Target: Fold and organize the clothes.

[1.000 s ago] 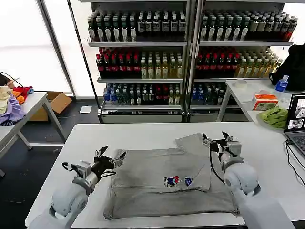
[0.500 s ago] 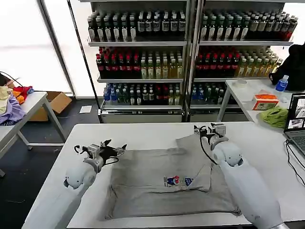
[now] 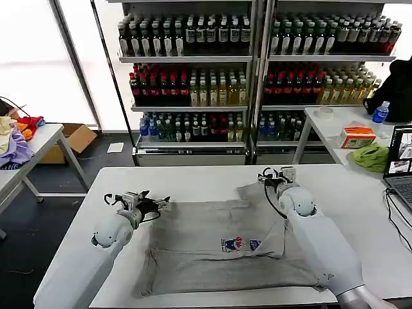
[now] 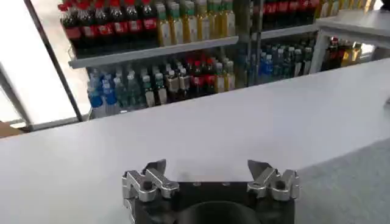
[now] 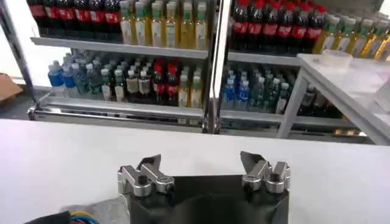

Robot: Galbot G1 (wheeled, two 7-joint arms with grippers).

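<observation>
Lying on table (image 3: 193, 177): 1 grey shirt (image 3: 219, 244); both grippers' fingers spread.

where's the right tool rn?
Head view: right tool open over the far right corner of the grey shirt, at its folded-over sleeve, on the white table.

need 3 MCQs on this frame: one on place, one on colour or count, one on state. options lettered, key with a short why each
1. Where is the left gripper?
A. At the shirt's left far corner
B. Over the chest print
C. Off the table

2. What colour is the shirt?
A. Light grey
B. Red
C. Black

3. How do the right gripper's fingers stand?
A. Shut on the shirt
B. Open, holding nothing
C. Shut on a bottle

Key: 1 A, the head view puts it at that corner of the shirt on the table. 2 A, grey cloth with a small print. 3 B, the right wrist view shows the fingers spread with a clear gap between them.
</observation>
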